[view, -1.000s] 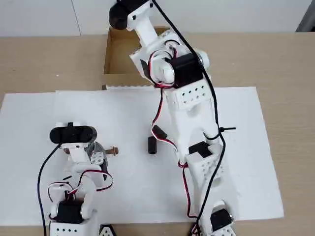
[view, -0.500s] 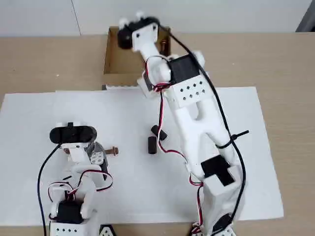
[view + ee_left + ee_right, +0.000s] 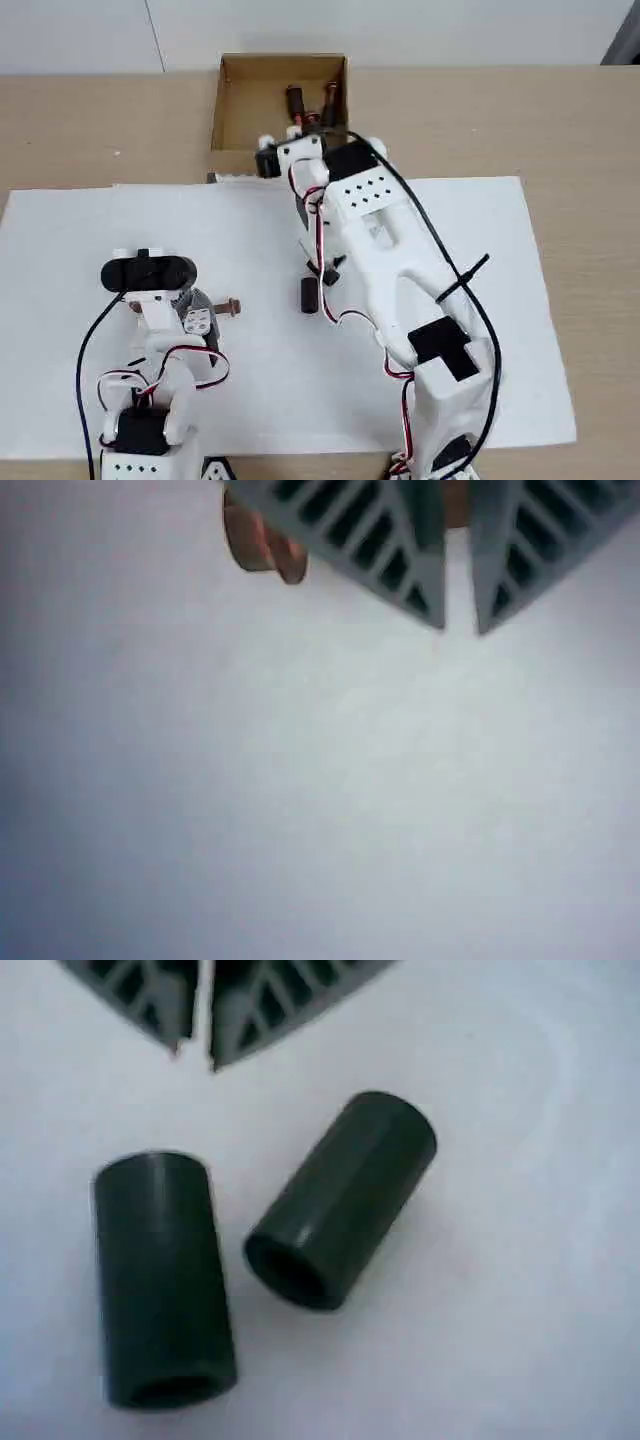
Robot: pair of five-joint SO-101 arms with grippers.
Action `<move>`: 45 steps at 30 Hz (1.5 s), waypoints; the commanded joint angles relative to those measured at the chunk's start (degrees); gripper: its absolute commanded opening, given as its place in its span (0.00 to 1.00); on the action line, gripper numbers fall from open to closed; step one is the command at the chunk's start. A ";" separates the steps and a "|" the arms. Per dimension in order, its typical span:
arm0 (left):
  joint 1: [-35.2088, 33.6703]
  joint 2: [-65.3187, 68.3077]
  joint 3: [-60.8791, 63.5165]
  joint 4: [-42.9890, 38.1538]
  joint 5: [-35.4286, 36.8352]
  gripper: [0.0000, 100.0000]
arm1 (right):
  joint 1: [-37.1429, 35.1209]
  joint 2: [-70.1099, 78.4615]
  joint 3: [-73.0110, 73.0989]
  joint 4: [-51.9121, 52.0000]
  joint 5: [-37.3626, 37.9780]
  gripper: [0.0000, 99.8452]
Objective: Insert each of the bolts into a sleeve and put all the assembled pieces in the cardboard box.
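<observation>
My left gripper [image 3: 456, 625] is shut with nothing in it just above copper bolts on the white paper; in the high view one bolt [image 3: 229, 306] pokes out sideways from under the left gripper [image 3: 205, 312] at the lower left. Two black sleeves [image 3: 165, 1280] [image 3: 340, 1200] lie side by side on the paper. My right gripper [image 3: 200, 1048] hangs close over them, shut with nothing between its fingers. From above, one sleeve [image 3: 310, 295] lies beside the right arm [image 3: 370, 230] and the other [image 3: 328, 272] is partly under it. The cardboard box [image 3: 232, 110] holds three assembled pieces [image 3: 297, 100] [image 3: 329, 98].
White paper [image 3: 80, 240] covers the middle of the wooden table [image 3: 560, 120]. The box stands beyond the paper's far edge. The right arm stretches diagonally from the near right to the box's front wall. Open paper lies between the arms and at the far right.
The right arm has drawn back from over the box and lowered toward the two sleeves, uncovering the pieces in the box. The left arm has not moved.
</observation>
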 commanded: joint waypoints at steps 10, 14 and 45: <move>-0.35 -0.26 -0.22 -0.18 -0.18 0.01 | 0.04 2.95 -0.09 -3.12 18.81 0.00; -0.35 -0.26 -0.22 -0.18 -0.09 0.01 | 0.04 3.21 -0.09 -5.14 19.08 0.00; -0.35 -0.26 -0.22 -0.18 -0.09 0.01 | -3.91 9.01 0.18 -8.84 18.81 0.13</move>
